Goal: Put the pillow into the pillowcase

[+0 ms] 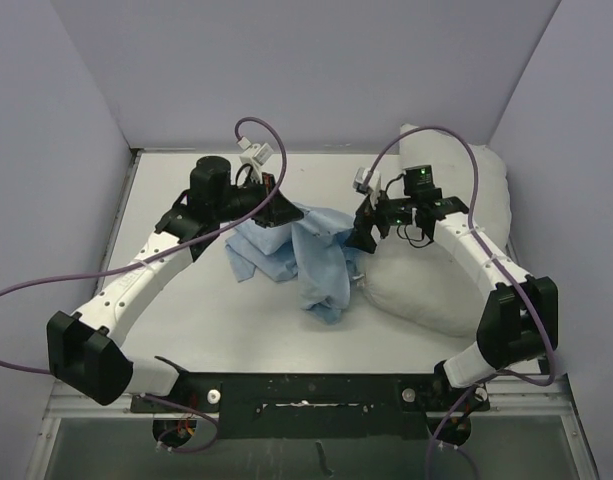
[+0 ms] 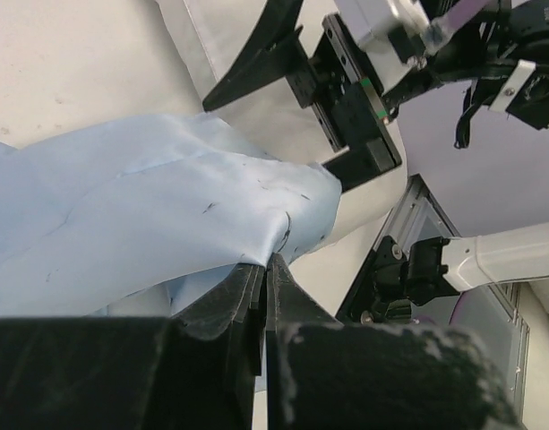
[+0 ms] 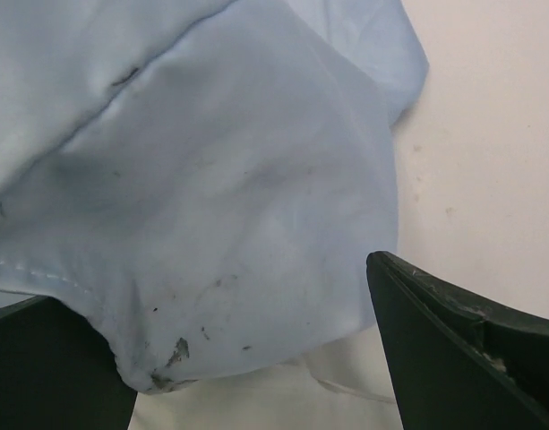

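While bunched at mid-desk (image 1: 201, 320), pillowcase (image 1: 311, 250) lies with its long axis left to right. Left gripper (image 2: 267, 269): clamped tight on its edge. Right gripper (image 3: 207, 287): spread wide, cloth between fingers, not pinched. Pillow (image 1: 426, 290): along right edge, long axis far-to-near, touching pillowcase.

Pale lavender walls (image 1: 306, 70) enclose a white table (image 1: 186, 300).

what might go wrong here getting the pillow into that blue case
The left gripper pinches the pillowcase only at its fingertips, near the cloth's edge, so a pull may slip it free.
The right gripper is open around bunched cloth; closing may catch both layers and seal the opening.
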